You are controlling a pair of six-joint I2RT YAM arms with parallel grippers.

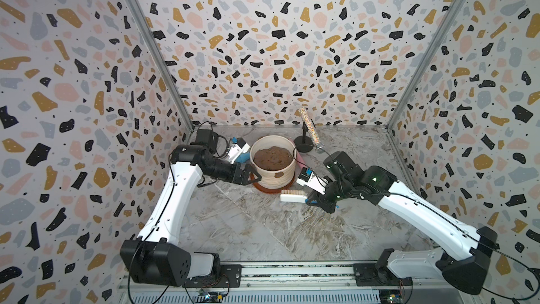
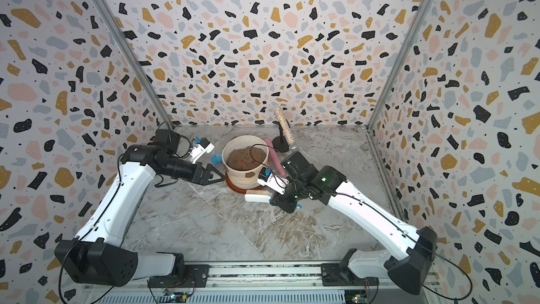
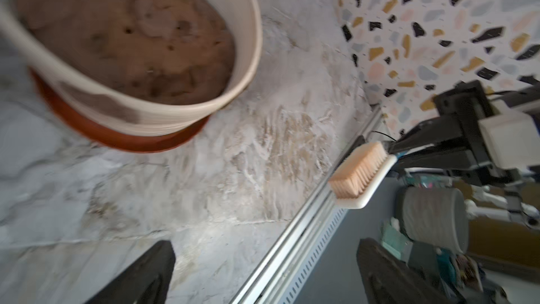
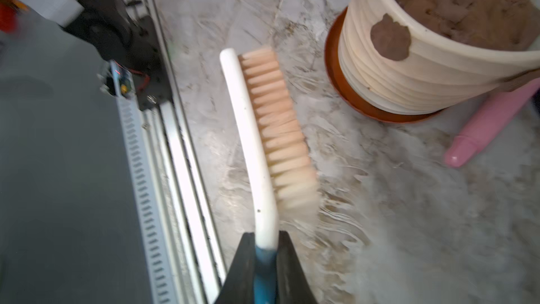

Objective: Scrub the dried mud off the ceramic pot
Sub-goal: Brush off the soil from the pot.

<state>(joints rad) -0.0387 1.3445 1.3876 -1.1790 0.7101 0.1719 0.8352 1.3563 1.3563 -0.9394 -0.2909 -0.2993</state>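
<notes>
On saucer (image 4: 333, 65): ceramic pot (image 1: 266, 179) holding soil (image 1: 273, 157) | left hand (image 2: 216, 174) spread | right hand (image 4: 264, 247) pinching brush (image 4: 257, 130)

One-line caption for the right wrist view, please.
Right tool grips a white scrub brush near the ceramic pot, dried mud on its ribbed wall, terracotta saucer beneath.

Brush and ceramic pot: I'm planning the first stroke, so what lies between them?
Bare tabletop, then the saucer rim, separate brush and ceramic pot in the right wrist view.
</notes>
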